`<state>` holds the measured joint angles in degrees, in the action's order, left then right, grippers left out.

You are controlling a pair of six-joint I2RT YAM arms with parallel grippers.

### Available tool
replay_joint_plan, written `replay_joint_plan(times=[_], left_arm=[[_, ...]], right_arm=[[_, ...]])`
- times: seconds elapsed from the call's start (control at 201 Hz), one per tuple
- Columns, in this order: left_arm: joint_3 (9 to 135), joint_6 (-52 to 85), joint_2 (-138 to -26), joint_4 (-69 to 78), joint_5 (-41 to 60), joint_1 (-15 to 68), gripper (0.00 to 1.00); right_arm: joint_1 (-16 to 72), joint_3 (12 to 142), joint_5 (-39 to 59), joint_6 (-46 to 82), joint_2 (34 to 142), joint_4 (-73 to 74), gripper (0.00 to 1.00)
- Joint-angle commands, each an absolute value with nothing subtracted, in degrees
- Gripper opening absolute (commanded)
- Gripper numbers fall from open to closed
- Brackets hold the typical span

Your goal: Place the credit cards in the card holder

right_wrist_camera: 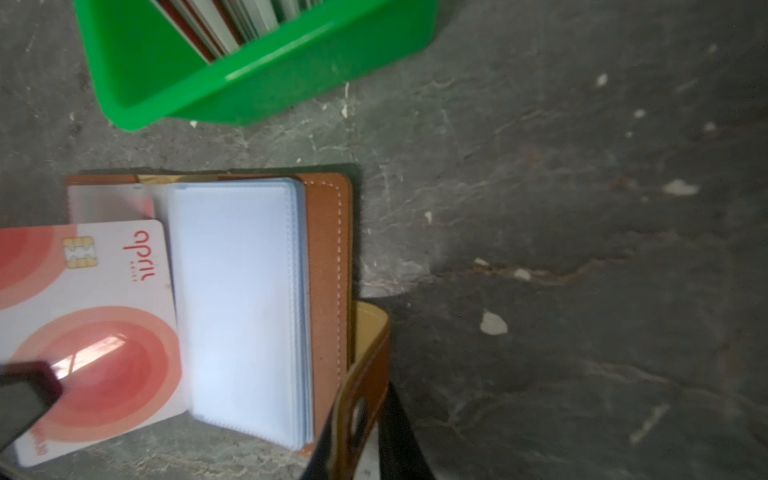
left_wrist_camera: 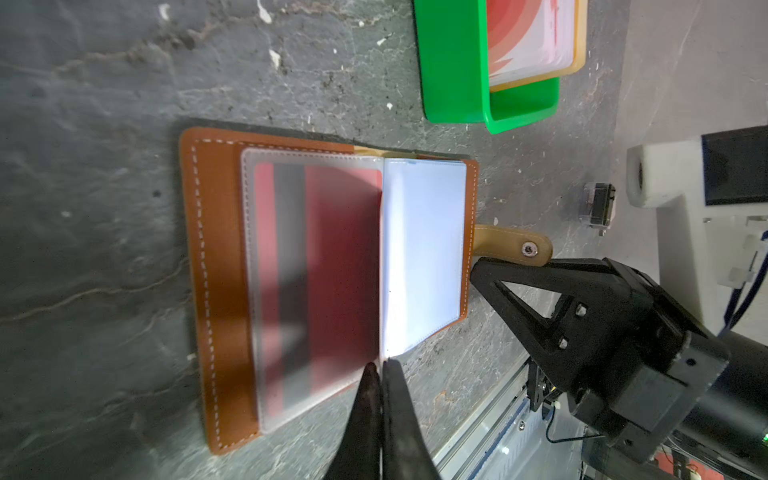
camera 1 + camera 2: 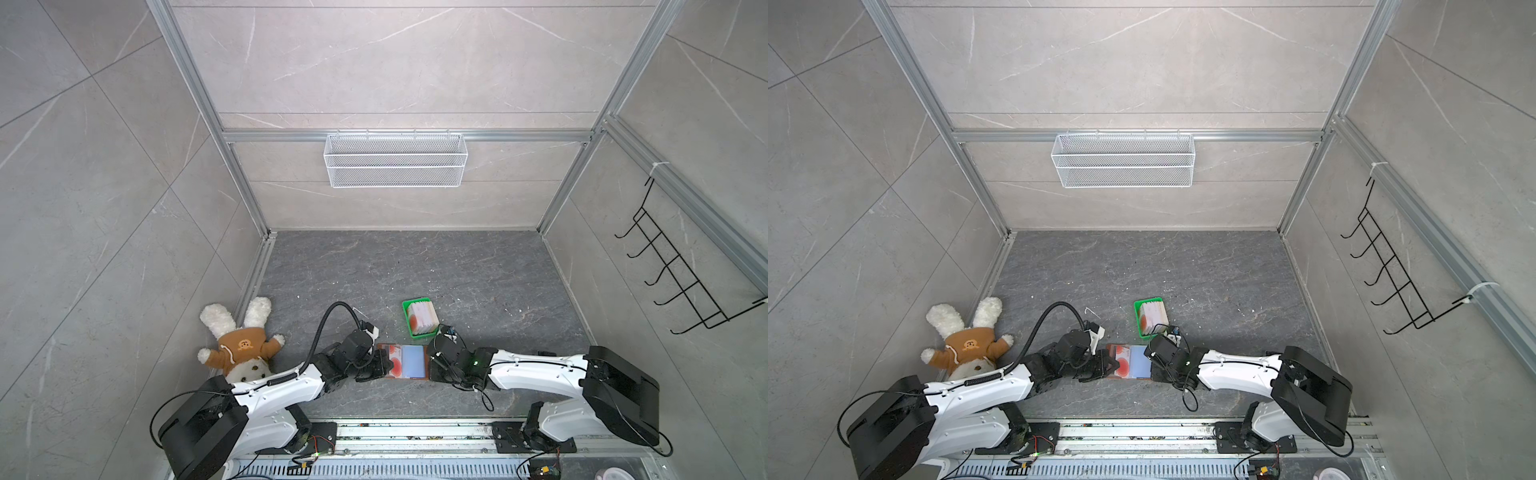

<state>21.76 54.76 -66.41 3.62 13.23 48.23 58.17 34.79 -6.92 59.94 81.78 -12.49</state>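
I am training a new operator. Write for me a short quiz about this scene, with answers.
1. True or false: the card holder lies open.
2. The spare cards stand in: A) a drawer, B) the green tray, C) a glass jar.
3. Which tool grips the credit card over the holder?
Key: 1 true; 2 B; 3 the left tool.

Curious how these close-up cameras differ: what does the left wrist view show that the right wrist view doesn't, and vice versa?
Left wrist only: a red card with a dark stripe inside a frosted sleeve, and the right gripper from outside, tip at the snap tab. Right wrist only: the pale credit card face-on, with chip and red circles, pinched by the left gripper. Both: the brown card holder, its pale blue sleeves, and the green tray of cards.
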Motion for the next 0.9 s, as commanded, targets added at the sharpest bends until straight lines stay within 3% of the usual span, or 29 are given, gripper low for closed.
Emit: replay_joint_plan(times=[0.0, 0.259, 0.891], left_arm=[[23.5, 52.5, -65.5, 0.1, 11.8, 48.1, 0.0], [21.0, 55.4, -65.6, 10.9, 16.2, 48.1, 0.0], [19.0, 53.7, -67.3, 15.5, 18.9, 44.4, 0.0]], right_arm=[[58.4, 35.8, -8.5, 59.6, 82.8, -14.4, 0.16], [58.4, 35.4, -7.9, 59.6, 83.0, -12.5, 0.15], [58.4, 35.2, -7.5, 59.9, 83.7, -12.0, 0.15]])
